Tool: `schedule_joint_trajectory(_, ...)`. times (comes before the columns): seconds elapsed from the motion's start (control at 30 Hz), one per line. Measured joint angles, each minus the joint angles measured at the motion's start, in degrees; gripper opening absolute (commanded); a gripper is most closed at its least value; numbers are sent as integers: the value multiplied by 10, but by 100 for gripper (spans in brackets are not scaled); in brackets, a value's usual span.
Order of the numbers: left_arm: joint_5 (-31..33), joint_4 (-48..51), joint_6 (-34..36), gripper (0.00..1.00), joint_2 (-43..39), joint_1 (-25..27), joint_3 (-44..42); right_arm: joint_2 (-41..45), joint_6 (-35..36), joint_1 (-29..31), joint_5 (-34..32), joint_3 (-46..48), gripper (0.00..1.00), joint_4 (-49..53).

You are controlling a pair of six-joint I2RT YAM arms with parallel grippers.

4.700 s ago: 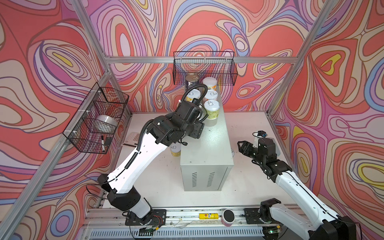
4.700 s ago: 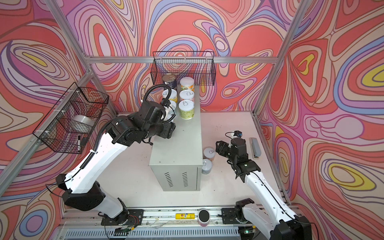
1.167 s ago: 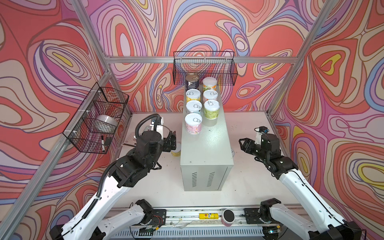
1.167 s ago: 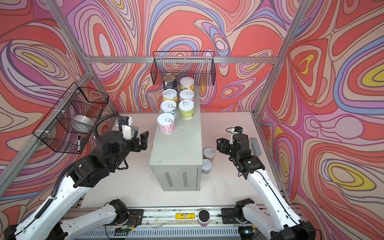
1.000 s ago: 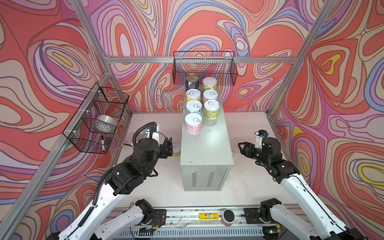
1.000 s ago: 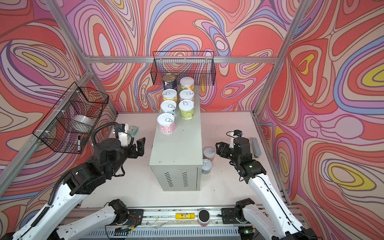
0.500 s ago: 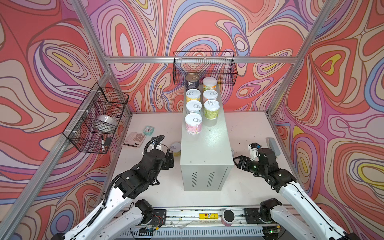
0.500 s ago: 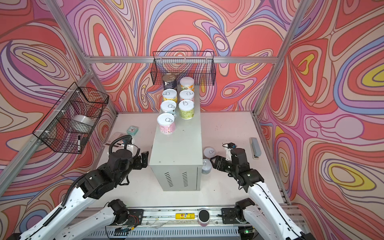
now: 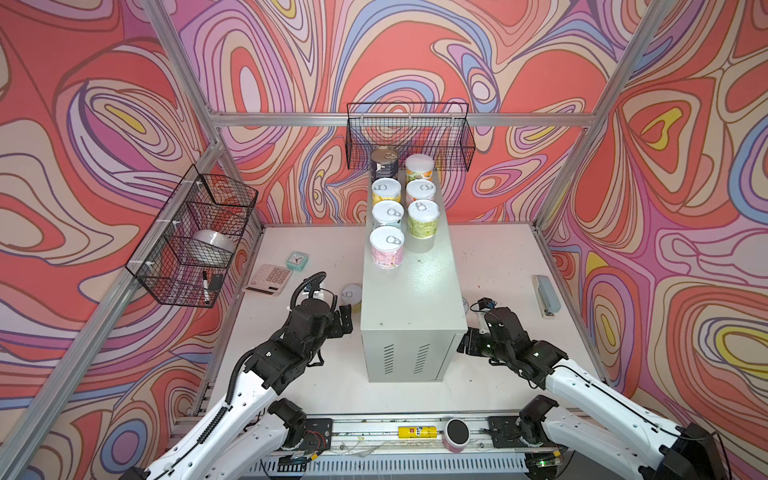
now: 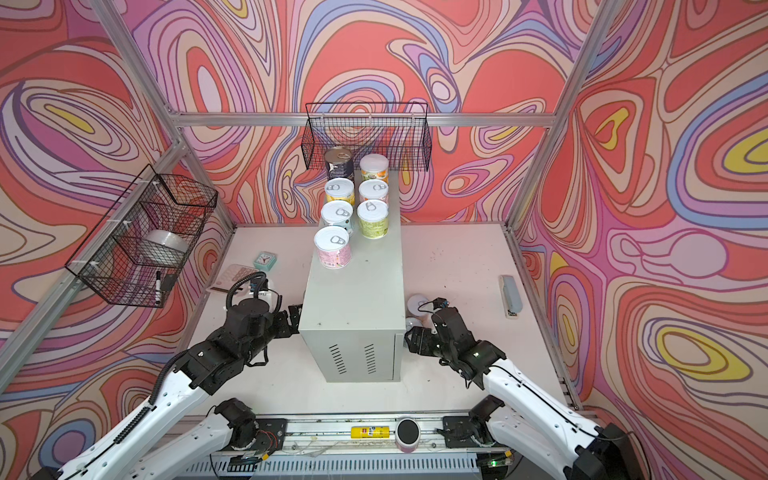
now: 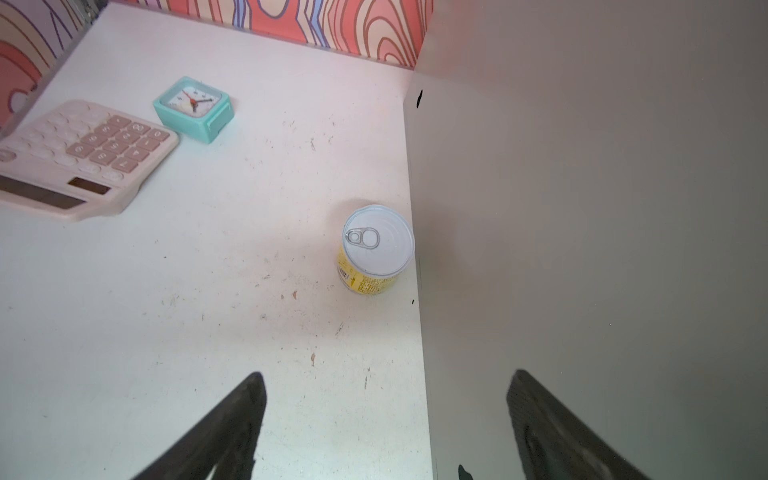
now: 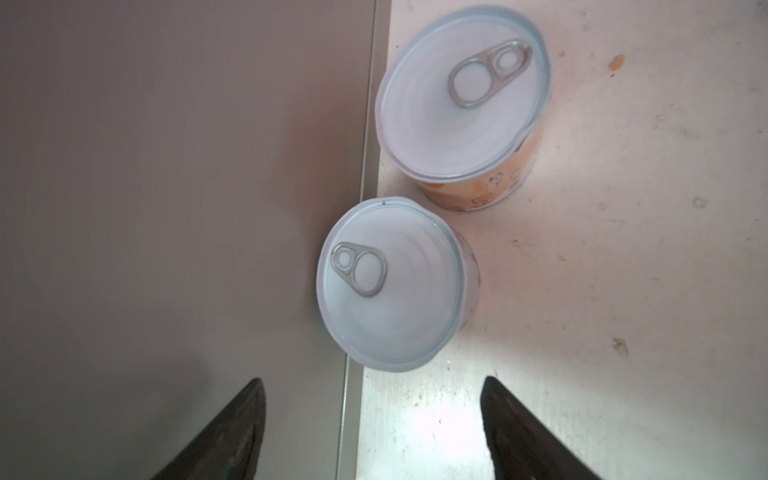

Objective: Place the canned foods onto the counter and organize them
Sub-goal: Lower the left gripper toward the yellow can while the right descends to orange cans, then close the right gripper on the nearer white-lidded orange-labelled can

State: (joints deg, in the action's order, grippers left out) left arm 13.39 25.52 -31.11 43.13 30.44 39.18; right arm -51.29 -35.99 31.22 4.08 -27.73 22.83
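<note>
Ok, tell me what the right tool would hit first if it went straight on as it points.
Probably the nearer white-lidded can, standing beside the counter; the orange can lies behind it. Depth is unclear.

The yellow can (image 9: 351, 293) sits just beyond the left tool (image 9: 345, 321), and in a top view the desk (image 10: 357, 291) hides it altogether. On the desk's other side the right arm overlaps the orange can (image 10: 417, 302) and the small can (image 10: 411, 322); in a top view the desk's wall leaves only a sliver of one lid (image 9: 466, 306). Seen close, the small can's label cannot be made out under its lid. In both wrist views the fingers (image 11: 232, 432) run off the edge, dark and blurred. The calculator (image 11: 70, 166) is cut off too.
</note>
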Motion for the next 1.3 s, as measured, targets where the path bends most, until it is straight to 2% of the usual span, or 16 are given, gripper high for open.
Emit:
schedule_joint_trajectory(0.5,-42,-37,-6,92,16,-17,-3,-94,-3,0,-11,10,81,-110)
schedule_joint_trajectory(0.93,-47,-44,-4,91,37,-21,-3,-138,-6,0,-16,15,80,-135)
schedule_joint_trajectory(1.3,-51,-44,-4,91,50,-24,6,-141,-16,0,-39,19,80,-149)
